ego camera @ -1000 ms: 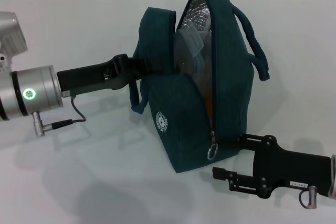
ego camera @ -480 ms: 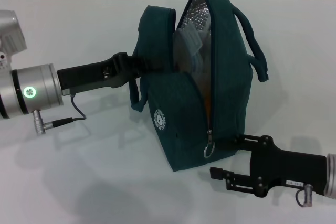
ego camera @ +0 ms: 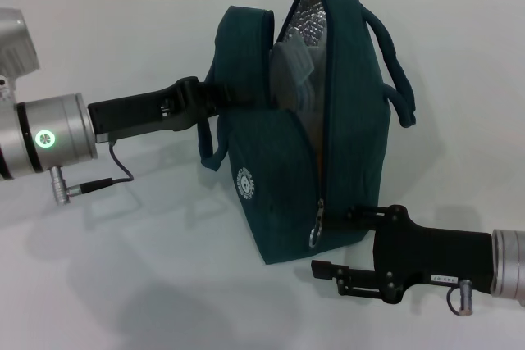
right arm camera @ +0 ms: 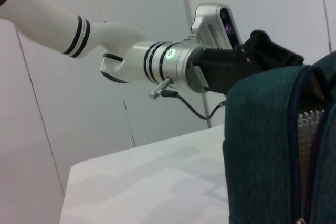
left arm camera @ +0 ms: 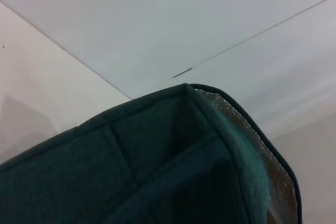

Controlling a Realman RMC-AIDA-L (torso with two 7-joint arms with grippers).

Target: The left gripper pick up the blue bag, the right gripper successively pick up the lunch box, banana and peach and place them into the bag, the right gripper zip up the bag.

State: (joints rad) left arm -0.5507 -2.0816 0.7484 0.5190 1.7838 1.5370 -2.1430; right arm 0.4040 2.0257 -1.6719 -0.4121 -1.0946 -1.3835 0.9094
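Observation:
The blue bag [ego camera: 344,120] stands upright on the white table, its zipper open down most of the front and silver lining showing inside. My left gripper [ego camera: 215,100] is shut on the bag's left flap by a handle; its fingertips are buried in the fabric. The clear lunch box [ego camera: 293,71] shows inside the opening, with an orange sliver lower down. Banana and peach are hidden. My right gripper [ego camera: 332,242] sits open at the bag's lower front, one finger against the bag's base and the other below it, just right of the metal zipper pull [ego camera: 315,235]. The right wrist view shows the bag [right arm camera: 262,145] and left gripper [right arm camera: 252,59].
The white table [ego camera: 123,284] spreads around the bag. A cable [ego camera: 115,171] loops under the left arm's wrist. A second handle [ego camera: 398,63] hangs off the bag's right side. The left wrist view shows the bag, a wall and part of the table.
My right gripper has slid left along the table beside the bag's base. The bag and its zipper pull have shifted slightly left with it. The left gripper keeps its hold.

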